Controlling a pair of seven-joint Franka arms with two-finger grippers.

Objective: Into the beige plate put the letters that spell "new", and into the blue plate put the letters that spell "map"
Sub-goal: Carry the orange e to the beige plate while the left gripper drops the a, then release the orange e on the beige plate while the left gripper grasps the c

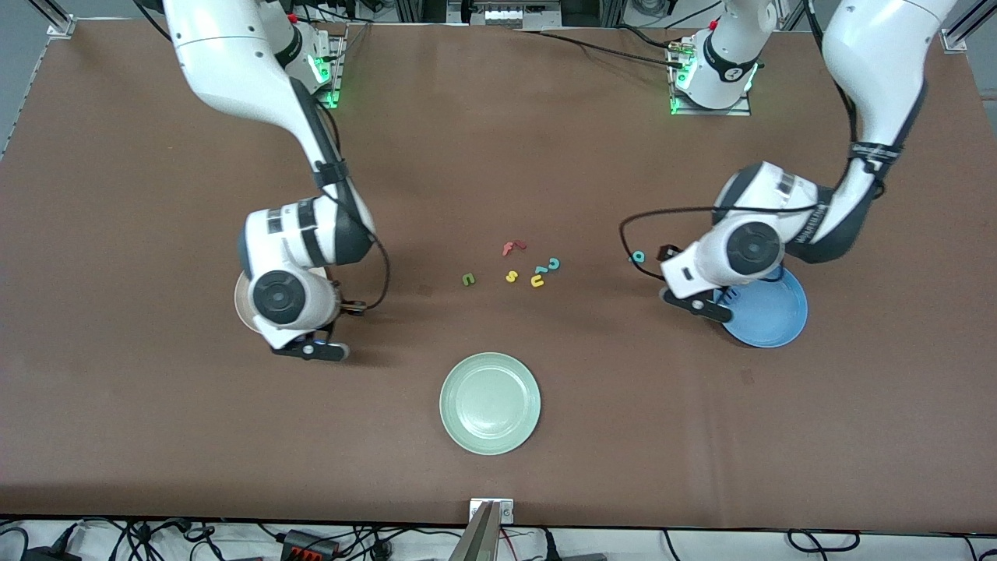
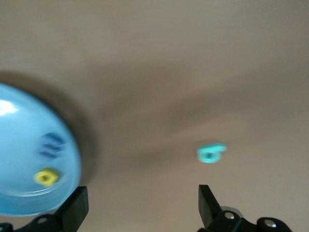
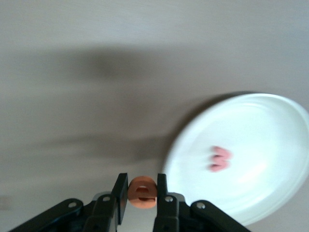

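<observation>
In the front view the beige plate (image 1: 240,305) is almost wholly hidden under the right arm's wrist, and the blue plate (image 1: 771,315) is partly covered by the left arm. Both wrist views are smeared; the plates are cut off at their edges.

Printed text: none readable.
Foam letters, centre of the front view, on the table (image 1: 156,428): red "f" (image 1: 513,248), yellow "s" (image 1: 512,276), yellow "u" (image 1: 537,280), dark green "n" (image 1: 468,279) lying sideways.
Toward the left arm's end, on the table: teal "p" (image 1: 639,256).
In the blue plate (image 2: 14,145): blue "m" (image 2: 51,145), yellow "a" (image 2: 46,177), both blurred.
In the beige plate (image 3: 260,193): pinkish-red "w" (image 3: 219,159), blurred.
Lower middle of the right wrist view: orange "e" (image 3: 143,192).
</observation>
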